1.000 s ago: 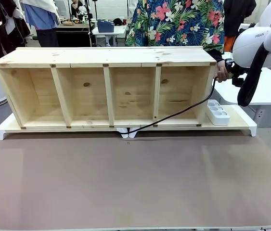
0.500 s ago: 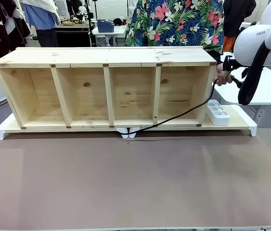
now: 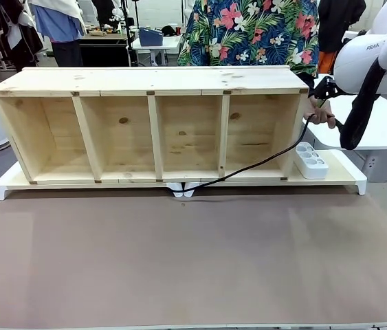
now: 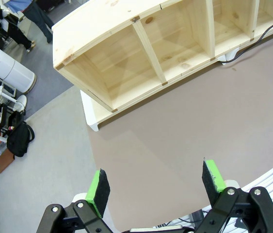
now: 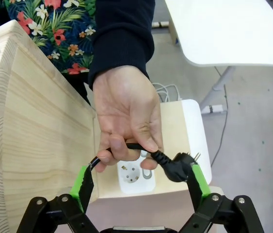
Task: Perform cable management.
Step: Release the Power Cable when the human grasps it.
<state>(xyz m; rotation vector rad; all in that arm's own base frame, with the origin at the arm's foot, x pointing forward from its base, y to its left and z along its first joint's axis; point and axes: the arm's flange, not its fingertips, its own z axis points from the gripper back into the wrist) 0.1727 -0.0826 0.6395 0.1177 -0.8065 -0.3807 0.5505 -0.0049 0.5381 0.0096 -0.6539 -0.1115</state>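
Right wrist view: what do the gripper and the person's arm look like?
The right gripper has black linkage fingers with bolts at the joints and black pads backed with bright green on the inner faces. The person's hand comes out of a dark navy sleeve, worn beside a floral shirt in red, green and white. In the front view, the right arm is white with grey lettering and a black hose.

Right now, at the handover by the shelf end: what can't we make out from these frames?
- Front view: right gripper jaws and the cable end, hidden behind the shelf corner and the person's hand.
- Right wrist view: whether the plug touches the black pad; the hand covers part of the cord.
- Front view: the cable's near end under the shelf's front edge, too small to make out.
- Left wrist view: cable cut off by the picture's right edge.
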